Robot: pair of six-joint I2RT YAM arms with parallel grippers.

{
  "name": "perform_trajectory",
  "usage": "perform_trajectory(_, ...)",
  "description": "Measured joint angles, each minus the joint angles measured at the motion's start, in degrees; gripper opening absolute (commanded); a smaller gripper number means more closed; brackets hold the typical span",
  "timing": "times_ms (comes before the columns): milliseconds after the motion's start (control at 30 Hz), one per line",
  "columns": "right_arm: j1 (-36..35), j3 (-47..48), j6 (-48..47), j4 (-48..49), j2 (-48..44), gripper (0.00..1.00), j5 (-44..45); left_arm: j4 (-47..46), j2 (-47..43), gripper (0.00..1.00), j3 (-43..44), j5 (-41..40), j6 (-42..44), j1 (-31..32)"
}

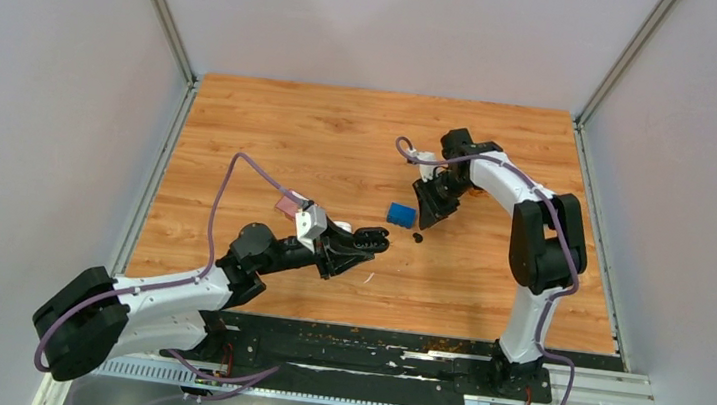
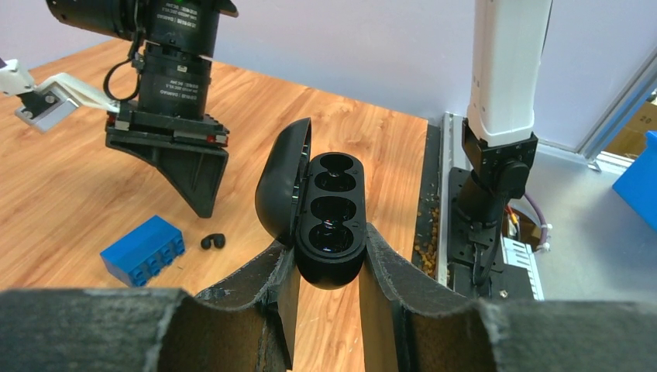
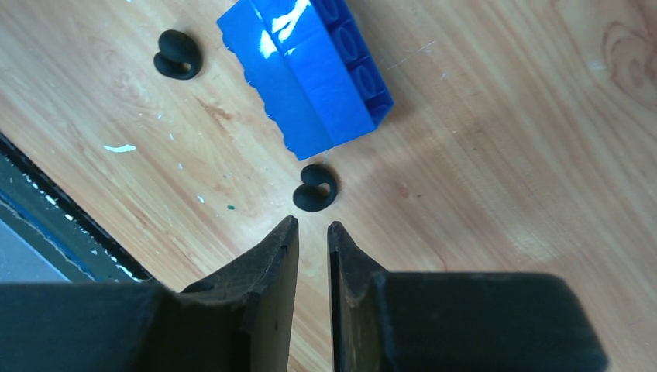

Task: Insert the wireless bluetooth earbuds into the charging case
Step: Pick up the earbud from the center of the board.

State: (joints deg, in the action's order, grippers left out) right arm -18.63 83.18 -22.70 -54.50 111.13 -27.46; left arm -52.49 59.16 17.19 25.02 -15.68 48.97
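My left gripper point(image 1: 377, 242) point(image 2: 327, 246) is shut on the black charging case point(image 2: 333, 221), gripping its lower end. The case lid stands open to the left, and the dark wells inside look empty. In the right wrist view two black earbuds lie on the wood. One earbud point(image 3: 315, 190) sits just past my right gripper point(image 3: 311, 225) point(image 1: 429, 215), beside the blue block. The other earbud point(image 3: 177, 56) lies beyond the block. The right jaws point down with a narrow gap and nothing between them. One earbud point(image 2: 212, 241) point(image 1: 418, 237) also shows below that gripper.
A blue toy block point(image 1: 401, 213) point(image 2: 143, 249) point(image 3: 306, 74) lies between the two grippers. A thin white sliver point(image 1: 368, 278) point(image 3: 118, 147) rests nearer the front. The black base strip point(image 1: 369, 349) runs along the table's near edge. Grey walls enclose the other three sides.
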Motion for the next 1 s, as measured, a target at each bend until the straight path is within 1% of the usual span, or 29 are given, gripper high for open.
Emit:
perform_trajectory(367,-0.79,1.75,0.81,0.20,2.49,0.24,3.91,0.04,0.22,0.00,0.00,0.52,-0.02,-0.07)
perform_trajectory(1000,-1.60,1.64,0.79,-0.57,3.06,0.25,4.70,0.11,0.59,0.00,0.00,0.61,-0.04,-0.11)
